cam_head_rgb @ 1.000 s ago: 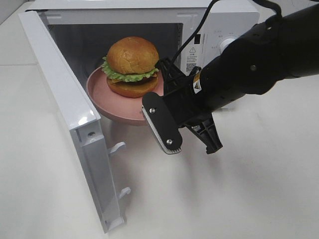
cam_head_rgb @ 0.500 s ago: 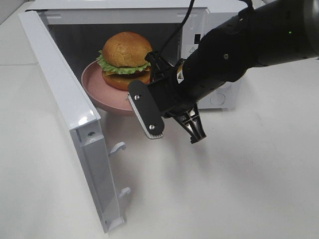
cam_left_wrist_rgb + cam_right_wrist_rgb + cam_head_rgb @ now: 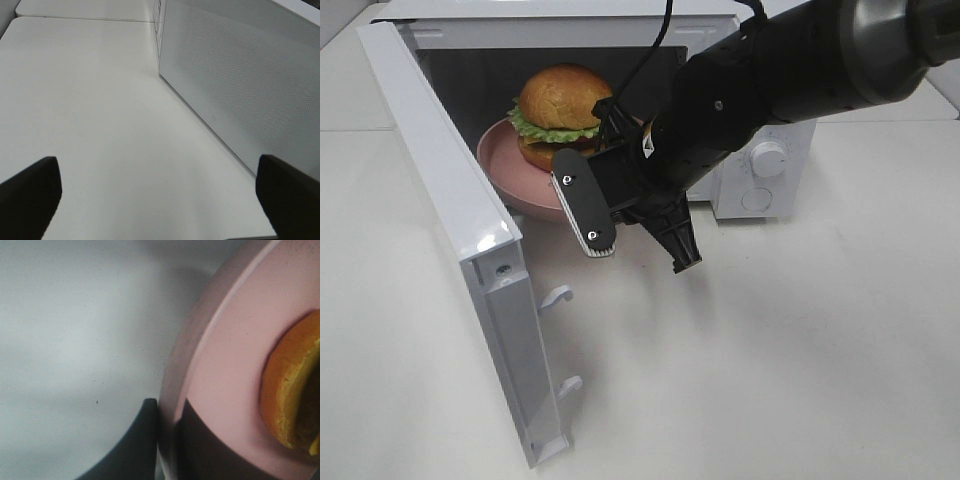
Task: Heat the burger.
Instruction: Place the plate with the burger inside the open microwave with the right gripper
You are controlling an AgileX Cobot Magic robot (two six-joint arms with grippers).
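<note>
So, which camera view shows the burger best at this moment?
The exterior high view: the whole burger is visible there, sitting on the pink plate at the mouth of the open microwave. The right wrist view shows only an orange edge of the burger. The left wrist view shows none of it.

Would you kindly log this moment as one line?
right gripper: shut on pink plate; burger: on plate, at microwave; left gripper: open

A bulky black arm (image 3: 800,70) is trailing a thin black cable (image 3: 660,40) and wearing a yellow sticker (image 3: 647,148); its right tool (image 3: 167,440) is showing dark fingers (image 3: 135,445).
</note>
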